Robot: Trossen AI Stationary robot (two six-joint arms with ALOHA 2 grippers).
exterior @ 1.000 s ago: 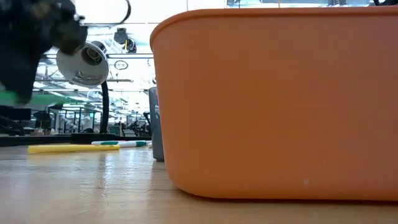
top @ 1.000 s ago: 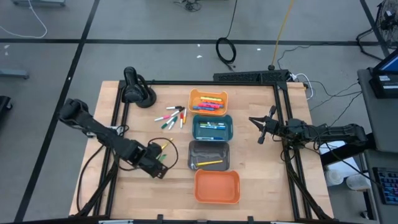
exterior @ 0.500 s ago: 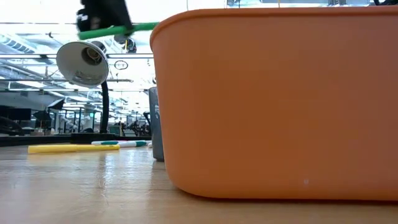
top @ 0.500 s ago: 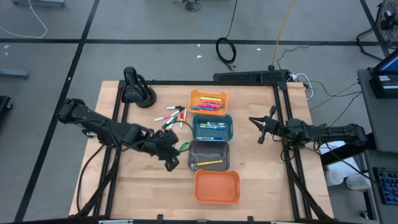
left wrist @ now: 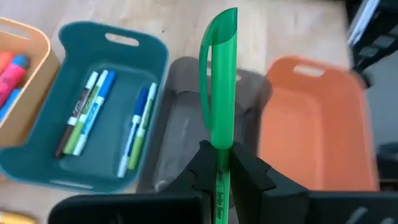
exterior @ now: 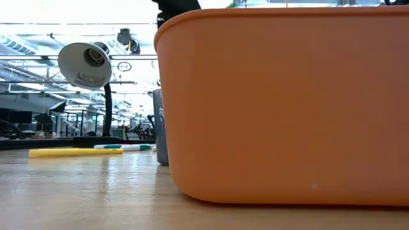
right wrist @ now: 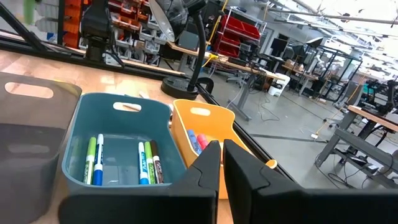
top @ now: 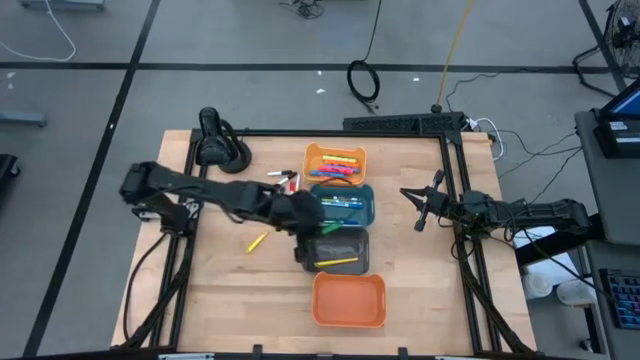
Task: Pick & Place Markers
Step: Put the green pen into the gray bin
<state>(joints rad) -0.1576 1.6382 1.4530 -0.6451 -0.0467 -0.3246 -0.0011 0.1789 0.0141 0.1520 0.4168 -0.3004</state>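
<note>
A green marker (left wrist: 219,93) is held in my left gripper (left wrist: 219,154), which is shut on it above the grey bin (top: 337,250). In the high view that gripper (top: 318,228) hangs over the bin's far left part. A yellow marker (top: 258,242) lies flat on the table, left of the grey bin. A few more markers (top: 283,179) lie near the light orange bin (top: 335,162). The teal bin (left wrist: 99,118) holds several markers. My right gripper (top: 418,207) waits shut at the table's right side. My left gripper pinches the green marker's barrel (left wrist: 219,163) between its two fingers. The marker runs along the fingers, and its capped end (left wrist: 221,31) sticks out well past the fingertips. The gripper slants down from the table's left, and the marker is lifted clear above the grey bin.
The four bins stand in a row from far to near, with the orange bin (top: 349,299) nearest. A yellow marker (top: 338,262) lies in the grey bin. A black lamp (top: 218,141) stands at the far left. Bare wood lies left of the bins.
My left gripper has risen from the table left of the grey bin and swung toward the table's right, to above that bin. It has rolled about its own line while carrying the green marker, which is now lifted clear. It has stayed shut.
</note>
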